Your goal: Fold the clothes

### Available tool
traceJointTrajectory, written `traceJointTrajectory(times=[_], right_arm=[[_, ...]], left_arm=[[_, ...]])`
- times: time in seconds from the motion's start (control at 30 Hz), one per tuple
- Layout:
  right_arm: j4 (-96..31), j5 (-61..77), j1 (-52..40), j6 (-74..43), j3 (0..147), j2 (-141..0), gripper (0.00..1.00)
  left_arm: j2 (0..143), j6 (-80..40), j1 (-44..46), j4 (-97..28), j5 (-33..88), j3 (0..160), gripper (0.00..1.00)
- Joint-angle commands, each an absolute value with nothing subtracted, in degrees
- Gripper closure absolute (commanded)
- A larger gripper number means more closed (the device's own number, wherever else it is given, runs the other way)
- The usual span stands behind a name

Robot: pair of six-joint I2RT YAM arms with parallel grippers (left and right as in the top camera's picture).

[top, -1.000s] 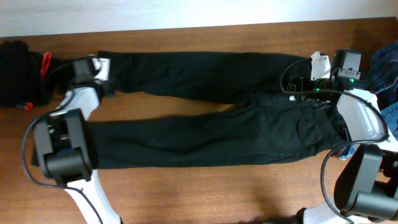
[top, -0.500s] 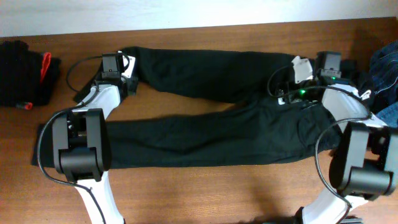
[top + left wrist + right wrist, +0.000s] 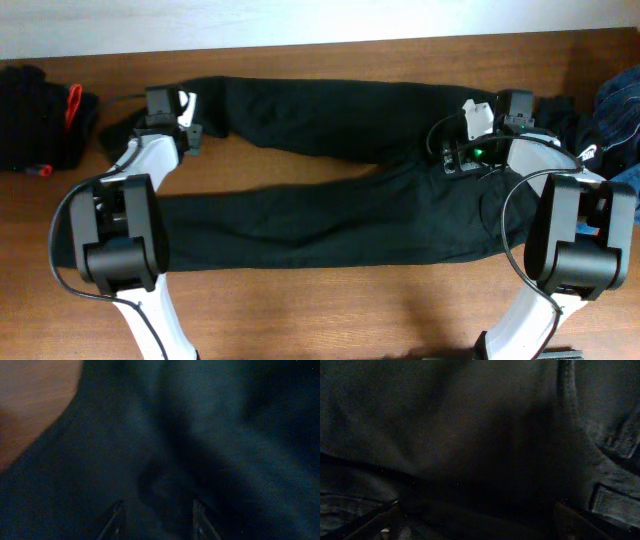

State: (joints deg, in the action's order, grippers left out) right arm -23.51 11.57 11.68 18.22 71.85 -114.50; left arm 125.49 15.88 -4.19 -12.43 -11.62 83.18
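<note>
Black trousers (image 3: 330, 200) lie flat on the wooden table, waist to the right and both legs pointing left. My left gripper (image 3: 183, 112) is at the left end of the far leg. In the left wrist view its fingertips (image 3: 157, 512) stand apart with a fold of black cloth loose between them. My right gripper (image 3: 468, 128) is over the waist at the far right. In the right wrist view its fingers (image 3: 477, 515) are wide apart, low over dark cloth, with a belt loop (image 3: 612, 500) to the right.
A pile of black clothes with a red piece (image 3: 40, 110) lies at the far left. Blue jeans (image 3: 620, 105) are heaped at the right edge. The table's back edge meets a white wall (image 3: 300, 20). Bare wood (image 3: 330, 310) shows in front of the trousers.
My left gripper moved right along the far leg, then back left a little; the leg's end has shifted right with it. My right gripper slid left over the waist.
</note>
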Motion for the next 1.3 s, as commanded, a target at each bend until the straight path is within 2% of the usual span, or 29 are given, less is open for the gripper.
traceJointTrajectory(times=[0.0, 0.17, 0.4, 0.47, 0.73, 0.97, 1.07, 1.17, 1.27], right_arm=[[-23.57, 6.83, 14.26, 17.28, 72.34, -115.92, 0.01], [-23.53, 7.03, 16.14, 17.12, 72.34, -115.92, 0.01], [-22.61, 7.22, 16.16, 17.12, 72.34, -115.92, 0.01], [-22.06, 7.51, 16.23, 17.10, 72.38, -115.87, 0.01], [-29.89, 19.11, 16.16, 17.06, 83.50, -115.02, 0.01], [-45.91, 15.75, 16.56, 17.06, 101.38, -115.02, 0.01], [-51.40, 11.29, 17.32, 13.93, 106.61, -115.02, 0.01], [-56.99, 9.37, 18.98, 11.27, 111.22, -115.00, 0.01], [-62.15, 9.37, 21.39, 11.27, 114.67, -115.00, 0.01]], left_arm=[[126.52, 16.40, -7.55, -14.04, -14.81, 82.83, 0.56], [126.52, 16.40, -10.41, -14.20, -14.81, 82.83, 0.55], [126.52, 18.87, -12.14, -14.00, -14.83, 82.83, 0.50], [126.52, 20.36, -12.27, -13.45, -14.85, 82.83, 0.46], [124.14, 20.47, -11.22, -10.85, -14.83, 85.91, 0.43], [118.28, 20.03, -8.95, -11.66, -14.81, 89.36, 0.23], [116.05, 13.74, -8.62, -13.37, -14.81, 89.41, 0.03], [113.69, 6.07, -8.88, -19.88, -12.36, 89.97, 0.01], [111.83, 4.71, -9.50, -25.82, -4.21, 90.43, 0.01]])
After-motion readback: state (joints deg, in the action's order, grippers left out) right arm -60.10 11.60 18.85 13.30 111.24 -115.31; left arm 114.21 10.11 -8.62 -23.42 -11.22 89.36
